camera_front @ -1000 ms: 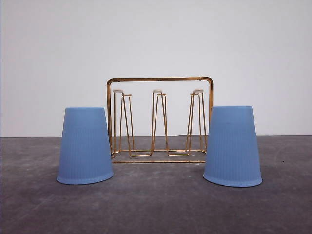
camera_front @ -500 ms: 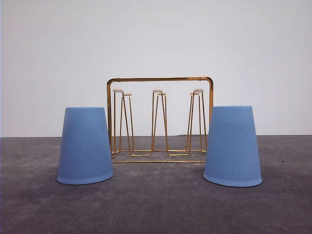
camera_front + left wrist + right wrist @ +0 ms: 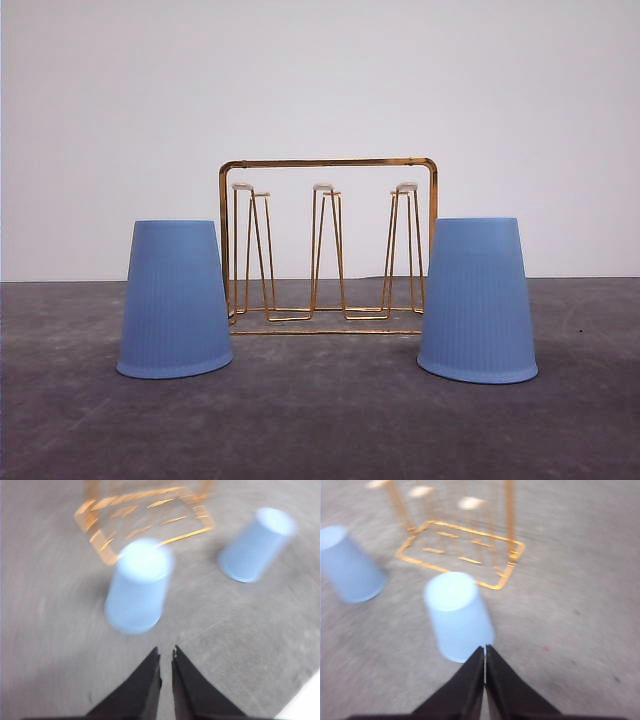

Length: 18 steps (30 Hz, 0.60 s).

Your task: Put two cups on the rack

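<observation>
Both cups, left cup [image 3: 174, 300] and right cup [image 3: 477, 300], sit upside down on the table either side of the rack [image 3: 328, 245]; look light, thin, ribbed so decent grip; pinch mid-wall gently; left gripper [image 3: 165, 653] nearly closed and empty, right gripper [image 3: 485, 649] clenched, empty

Rack [image 3: 328, 245] centered on desk [image 3: 320, 420], prongs bare. Upside-down left cup [image 3: 174, 298] and right cup [image 3: 477, 298] flank its ends. Open desk in front.
</observation>
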Each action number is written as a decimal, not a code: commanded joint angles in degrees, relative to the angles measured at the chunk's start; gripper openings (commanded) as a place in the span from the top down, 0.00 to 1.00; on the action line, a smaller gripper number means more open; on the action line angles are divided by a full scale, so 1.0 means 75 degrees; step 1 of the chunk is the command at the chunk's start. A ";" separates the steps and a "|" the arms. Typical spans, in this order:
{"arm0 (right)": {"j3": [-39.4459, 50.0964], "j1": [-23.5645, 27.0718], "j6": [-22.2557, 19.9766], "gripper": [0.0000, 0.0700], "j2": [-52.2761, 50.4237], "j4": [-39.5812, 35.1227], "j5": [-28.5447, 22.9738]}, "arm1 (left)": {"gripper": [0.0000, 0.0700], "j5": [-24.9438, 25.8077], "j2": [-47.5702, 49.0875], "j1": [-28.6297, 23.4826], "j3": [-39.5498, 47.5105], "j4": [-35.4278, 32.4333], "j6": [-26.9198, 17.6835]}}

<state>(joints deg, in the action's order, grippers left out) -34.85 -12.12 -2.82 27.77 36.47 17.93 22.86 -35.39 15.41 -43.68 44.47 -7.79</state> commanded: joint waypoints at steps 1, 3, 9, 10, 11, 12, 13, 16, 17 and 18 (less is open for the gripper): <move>-0.0073 -0.0088 -0.0282 0.94 0.0024 -0.0083 -0.0071 | 0.83 0.0039 -0.0029 0.0085 -0.0142 -0.0091 -0.0587; -0.0073 -0.0150 -0.0287 0.70 0.0023 -0.0087 -0.0246 | 0.49 0.0040 -0.0031 0.0121 -0.0142 -0.0097 -0.0578; -0.0073 -0.0169 -0.0279 0.37 0.0015 -0.0085 -0.0483 | 0.23 0.0037 -0.0073 0.0128 -0.0142 -0.0170 -0.0291; -0.0073 -0.0169 -0.0279 0.37 0.0015 -0.0085 -0.0481 | 0.23 0.0037 -0.0123 0.0138 -0.0142 -0.0259 -0.0201; -0.0073 -0.0169 -0.0279 0.37 0.0013 -0.0085 -0.0480 | 0.23 0.0036 -0.0190 0.0152 -0.0142 -0.0375 -0.0106; -0.0073 -0.0169 -0.0279 0.37 0.0012 -0.0085 -0.0480 | 0.23 0.0034 -0.0270 0.0169 -0.0142 -0.0512 -0.0012; -0.0073 -0.0169 -0.0279 0.37 0.0010 -0.0085 -0.0480 | 0.23 0.0024 -0.0387 0.0191 -0.0142 -0.0697 0.0047; -0.0073 -0.0169 -0.0279 0.37 0.0009 -0.0085 -0.0480 | 0.23 -0.0055 -0.0847 0.0300 -0.0142 -0.1362 0.0139; -0.0073 -0.0172 -0.0278 0.37 0.0009 -0.0085 -0.0481 | 0.22 -0.0107 -0.1039 0.0358 -0.0142 -0.1602 0.0143; -0.0073 -0.0175 -0.0276 0.37 0.0009 -0.0085 -0.0483 | 0.21 -0.0173 -0.1237 0.0420 -0.0142 -0.1839 0.0143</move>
<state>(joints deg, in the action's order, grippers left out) -34.83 -13.13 -4.48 27.77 36.46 14.43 21.68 -43.70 18.20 -43.74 32.10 -7.43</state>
